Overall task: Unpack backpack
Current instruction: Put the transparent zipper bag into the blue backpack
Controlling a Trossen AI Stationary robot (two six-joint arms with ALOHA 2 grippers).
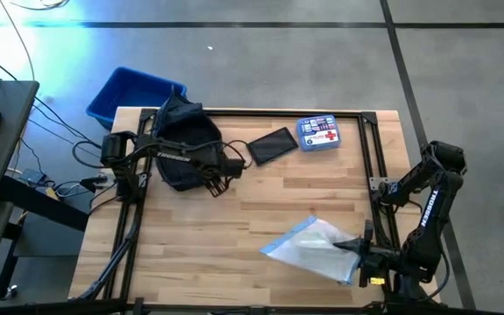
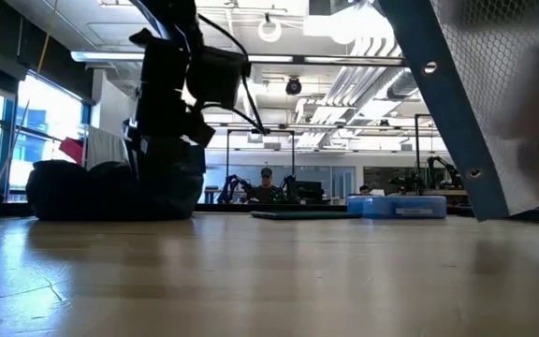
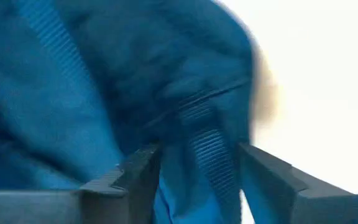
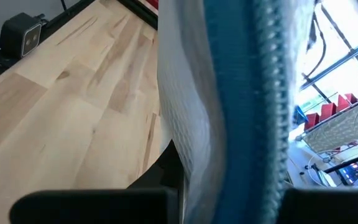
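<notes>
Nearest the robot's edge of the table, the right gripper (image 1: 357,248) was clamped shut on the edge of a white mesh pouch (image 1: 309,248) with blue zip trim. The pouch's far corner hung clear of the table (image 1: 322,197). In its own wrist view the pouch (image 4: 241,93) ran straight down between the fingers, so that arm looked parked with its load.

Farther in, over at the left, was the action. The left gripper (image 1: 224,166) hung at the near right edge of the backpack (image 1: 182,140), which slumped on the table's far left part. Up close its fingers (image 3: 138,177) stood wide apart with a webbing strap (image 3: 210,149) running between them. Nothing was pinched, and the backpack's blue fabric (image 3: 73,93) filled the view behind.

My read was that the step in hand was getting a fresh purchase on the bag to get at whatever it may yet hold. To do it well, the fingers wanted to settle squarely across the strap or the fabric edge before closing. The lift should go straight and gentle, because soft cloth folds and slips, and a loose strap can snag a finger. Whether anything was inside, I couldn't tell.

Beyond the bag on the far edge lay a flat black case (image 1: 272,145), with a blue first-aid box (image 1: 318,134) just beside it. Farthest off, past the table's far left corner, sat a blue bin (image 1: 129,92).
</notes>
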